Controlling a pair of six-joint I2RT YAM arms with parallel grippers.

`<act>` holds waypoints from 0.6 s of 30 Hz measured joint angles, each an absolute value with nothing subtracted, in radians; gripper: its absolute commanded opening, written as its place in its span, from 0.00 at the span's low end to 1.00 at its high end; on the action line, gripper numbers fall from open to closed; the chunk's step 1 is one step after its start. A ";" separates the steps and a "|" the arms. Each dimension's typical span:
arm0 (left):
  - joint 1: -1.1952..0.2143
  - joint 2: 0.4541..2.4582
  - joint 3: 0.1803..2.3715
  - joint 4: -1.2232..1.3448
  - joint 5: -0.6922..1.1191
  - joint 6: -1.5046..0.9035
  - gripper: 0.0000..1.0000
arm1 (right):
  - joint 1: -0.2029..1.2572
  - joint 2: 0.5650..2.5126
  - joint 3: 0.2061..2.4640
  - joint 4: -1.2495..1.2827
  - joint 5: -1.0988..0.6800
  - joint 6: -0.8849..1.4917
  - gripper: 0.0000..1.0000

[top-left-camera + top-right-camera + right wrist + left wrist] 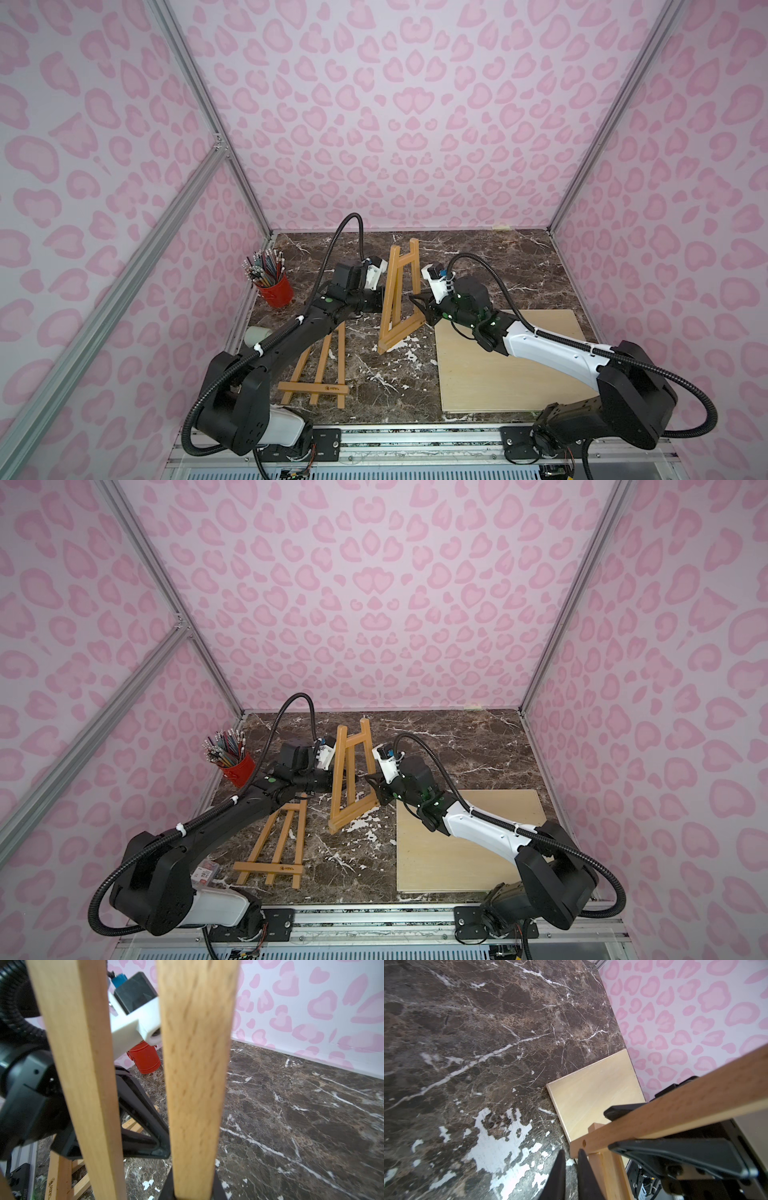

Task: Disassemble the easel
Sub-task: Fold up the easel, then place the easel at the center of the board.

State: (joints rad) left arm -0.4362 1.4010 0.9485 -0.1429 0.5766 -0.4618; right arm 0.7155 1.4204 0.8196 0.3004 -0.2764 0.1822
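Easel [391,291] upright mid-table; right gripper [417,305] pinches one leg, seemingly to brace it, while left gripper [571,1151], tips nearly pressed together on nothing, moves just beside the frame, likely to nudge a joint.

dark marble table [498,266] under a pale board [519,374], red pencil tin [276,291], flat easel [320,382] and tilted easel [403,334]
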 measured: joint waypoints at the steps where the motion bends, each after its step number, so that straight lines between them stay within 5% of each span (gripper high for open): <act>1: -0.416 1.386 0.948 -0.168 0.567 -0.448 0.22 | 0.716 1.410 0.810 0.296 -0.268 0.193 0.00; 10: -0.232 1.258 0.923 -0.320 0.392 -0.379 0.55 | 0.836 1.388 0.706 0.182 -0.175 0.363 0.00; 18: -0.208 1.213 0.924 -0.369 0.306 -0.340 0.66 | 0.965 1.568 0.765 0.044 -0.094 0.558 0.00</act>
State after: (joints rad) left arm -0.2081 1.2129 0.9237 -0.3687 0.3061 -0.3401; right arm 0.9646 1.5677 0.7654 0.0444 -0.0944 0.5583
